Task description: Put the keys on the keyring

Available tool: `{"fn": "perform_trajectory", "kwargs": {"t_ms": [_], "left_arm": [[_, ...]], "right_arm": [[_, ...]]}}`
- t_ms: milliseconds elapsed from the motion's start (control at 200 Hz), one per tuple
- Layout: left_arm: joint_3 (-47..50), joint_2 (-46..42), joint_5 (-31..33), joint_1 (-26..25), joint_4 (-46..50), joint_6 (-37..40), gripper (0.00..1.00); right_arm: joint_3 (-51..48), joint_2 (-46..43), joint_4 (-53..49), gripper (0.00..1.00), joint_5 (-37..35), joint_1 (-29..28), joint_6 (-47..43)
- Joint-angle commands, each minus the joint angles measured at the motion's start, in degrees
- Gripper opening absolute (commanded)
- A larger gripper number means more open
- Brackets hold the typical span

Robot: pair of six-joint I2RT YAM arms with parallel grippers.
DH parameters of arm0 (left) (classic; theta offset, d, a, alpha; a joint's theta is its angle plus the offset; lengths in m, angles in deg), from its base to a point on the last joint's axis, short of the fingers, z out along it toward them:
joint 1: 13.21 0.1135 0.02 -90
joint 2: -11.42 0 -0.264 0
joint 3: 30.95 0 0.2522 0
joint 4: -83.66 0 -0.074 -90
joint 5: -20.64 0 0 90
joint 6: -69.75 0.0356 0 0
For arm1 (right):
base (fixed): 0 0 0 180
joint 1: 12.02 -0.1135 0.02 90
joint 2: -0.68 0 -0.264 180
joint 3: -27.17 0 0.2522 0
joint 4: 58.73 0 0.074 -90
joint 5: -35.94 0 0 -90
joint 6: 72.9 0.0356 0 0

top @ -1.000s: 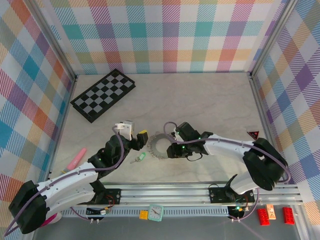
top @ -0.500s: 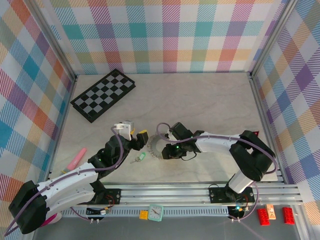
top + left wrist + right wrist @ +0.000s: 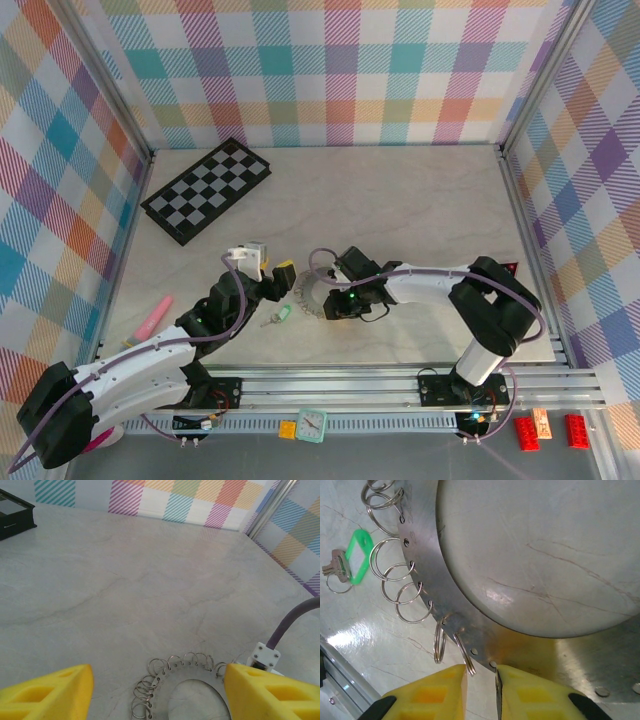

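**Pinch one loop, not the plate**

The left gripper (image 3: 159, 692) hangs over the keyring (image 3: 176, 676), fingers wide apart and holding nothing. A green-tagged key (image 3: 281, 315) lies on the surface (image 3: 400, 210) just left of the keyring, not touching it. The right gripper (image 3: 481, 670) is at the rim, fingers almost together beside a loop (image 3: 464, 655). Best to take a single loop squarely and let the left steady the keyring. Whether anything is pinched I cannot tell. The frame edge cuts the fingers off below their tips, and the arm hides the keyring's right side from above.
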Motion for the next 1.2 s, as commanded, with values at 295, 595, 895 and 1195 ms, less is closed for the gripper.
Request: {"fn": "perform_trajectory", "kwargs": {"t_ms": [295, 595, 895, 1195], "left_arm": [[0.9, -1.5, 1.2, 0.5, -1.4, -0.5, 0.69], [0.8, -1.8, 1.4, 0.5, -1.3, -0.5, 0.69], [0.8, -3.7, 2.0, 0.5, 0.0, 0.4, 0.68], [-1.6, -9.3, 2.2, 0.4, 5.2, 5.7, 0.68]], "right_arm": [[3.4, 2.8, 1.8, 0.17, 1.8, -0.7, -1.2], [4.5, 4.3, 0.1, 0.13, 0.7, -1.0, -2.1], [3.9, -0.1, -0.8, 0.00, -3.5, -2.0, -5.6], [-2.9, -17.1, 2.4, 0.00, -15.6, -3.1, -18.0]]}}
